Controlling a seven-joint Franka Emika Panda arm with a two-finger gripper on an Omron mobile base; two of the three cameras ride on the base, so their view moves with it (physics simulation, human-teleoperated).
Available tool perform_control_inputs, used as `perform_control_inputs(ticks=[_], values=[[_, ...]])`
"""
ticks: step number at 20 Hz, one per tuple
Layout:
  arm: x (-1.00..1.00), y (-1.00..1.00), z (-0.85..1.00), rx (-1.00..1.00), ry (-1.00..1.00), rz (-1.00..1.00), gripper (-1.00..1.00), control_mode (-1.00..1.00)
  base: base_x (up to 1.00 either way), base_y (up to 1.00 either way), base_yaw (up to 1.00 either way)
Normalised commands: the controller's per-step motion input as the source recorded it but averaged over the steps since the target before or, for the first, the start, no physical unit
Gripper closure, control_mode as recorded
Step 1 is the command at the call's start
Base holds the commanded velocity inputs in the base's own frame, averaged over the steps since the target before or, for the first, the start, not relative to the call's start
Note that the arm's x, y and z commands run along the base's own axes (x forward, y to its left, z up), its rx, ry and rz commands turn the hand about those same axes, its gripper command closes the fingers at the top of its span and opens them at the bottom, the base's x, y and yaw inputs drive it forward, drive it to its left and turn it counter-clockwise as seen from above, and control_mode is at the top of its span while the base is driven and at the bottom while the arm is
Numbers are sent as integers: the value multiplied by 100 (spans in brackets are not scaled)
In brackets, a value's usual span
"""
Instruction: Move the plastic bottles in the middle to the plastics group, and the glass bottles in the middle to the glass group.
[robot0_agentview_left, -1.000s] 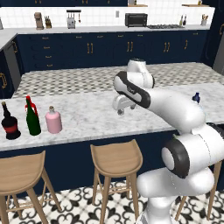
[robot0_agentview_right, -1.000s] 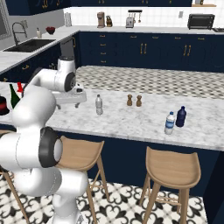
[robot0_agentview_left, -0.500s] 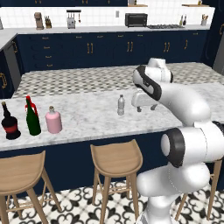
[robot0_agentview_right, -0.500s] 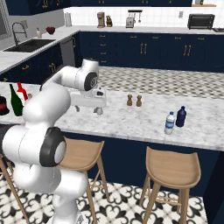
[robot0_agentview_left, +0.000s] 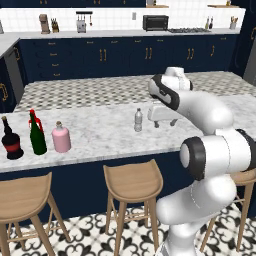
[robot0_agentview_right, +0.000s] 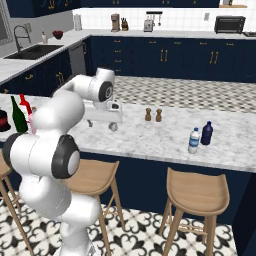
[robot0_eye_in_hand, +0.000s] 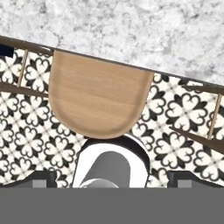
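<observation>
Marble-topped island counter (robot0_agentview_left: 95, 135) carries everything in the left base view. From its left end stand a squat black bottle with a red band (robot0_agentview_left: 10, 141), a dark green wine bottle (robot0_agentview_left: 37, 134) with a red top just behind it, and a pink flask (robot0_agentview_left: 61, 138), close together in a row. Well to their right, alone, stands the small pale plastic bottle (robot0_agentview_left: 138, 120), upright. Just right of it hangs the gripper (robot0_agentview_left: 164, 122), empty, its fingers spread wide and pointing down at the marble. In the right base view two brown shakers (robot0_agentview_right: 153, 115) sit beyond the gripper (robot0_agentview_right: 101, 124), and farther right the blue-capped water bottle (robot0_agentview_right: 194, 141) stands beside a dark blue bottle (robot0_agentview_right: 207, 133). Wooden stools (robot0_agentview_left: 133, 181) line the near side.
</observation>
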Motion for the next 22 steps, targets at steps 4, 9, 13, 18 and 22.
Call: perform_control_inputs(ticks=[4,9,13,18,22], values=[[30,0,-4,0,-4,0,-100,-100,0,0,0],[35,1,-6,0,-3,0,-100,-100,0,0,0],[54,11,-16,-1,-2,0,-100,-100,0,0,0],[53,12,-14,-6,0,0,-100,-100,0,0,0],[57,15,-24,-5,0,0,-100,-100,0,0,0]])
